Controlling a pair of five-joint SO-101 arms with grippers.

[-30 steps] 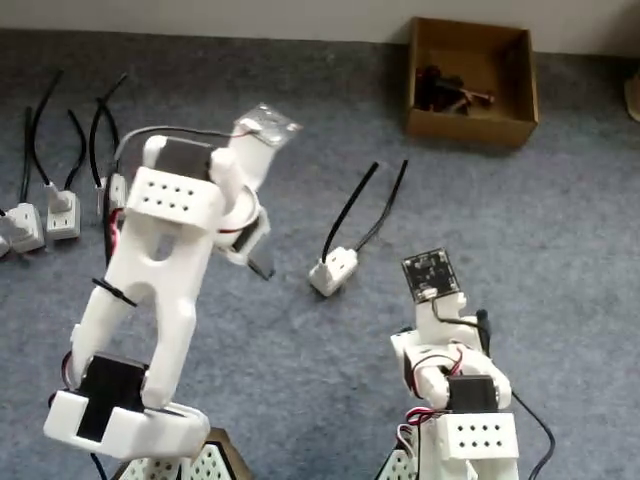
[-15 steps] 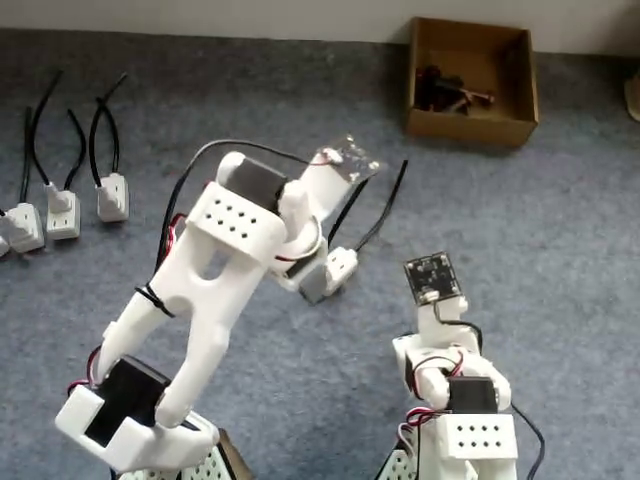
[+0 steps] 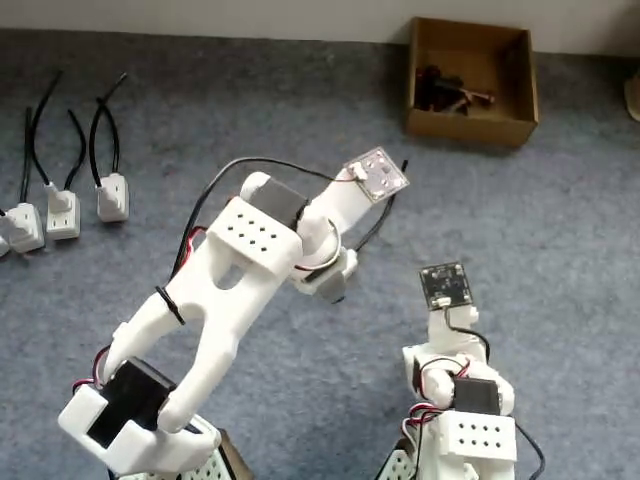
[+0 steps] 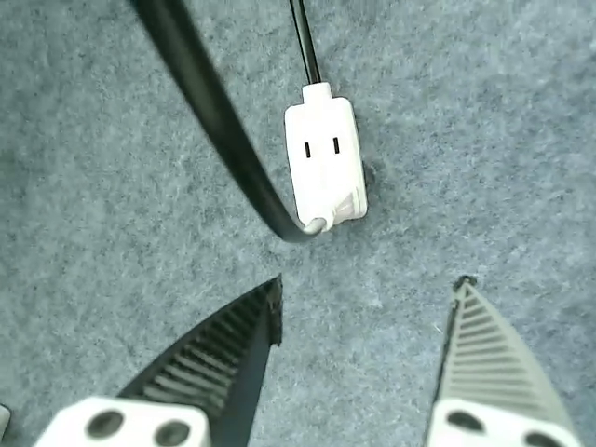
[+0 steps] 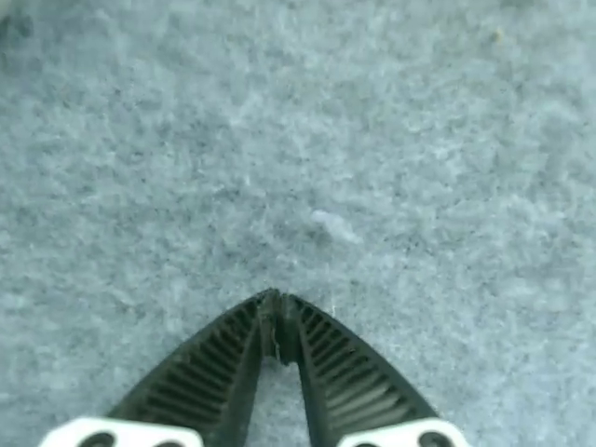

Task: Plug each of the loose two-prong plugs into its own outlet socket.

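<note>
The white socket (image 4: pixel 323 163) is seen lying on the grey tabletop (image 4: pixel 484 112), just beyond the spread left end effector (image 4: pixel 368 279) and untouched by it. The right end effector (image 5: pixel 277 300) is pressed together. Where the black cord (image 4: pixel 214 112) ends at the socket cannot be made out.

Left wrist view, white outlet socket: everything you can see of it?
The outlet socket is a small white block, plastic by its look, lying flat on the grey carpet with two narrow slots facing up. A thin black cord leaves one short end; a second black cord curves in to the opposite end, joint unclear. The open left gripper hangs short of it, not touching.
</note>
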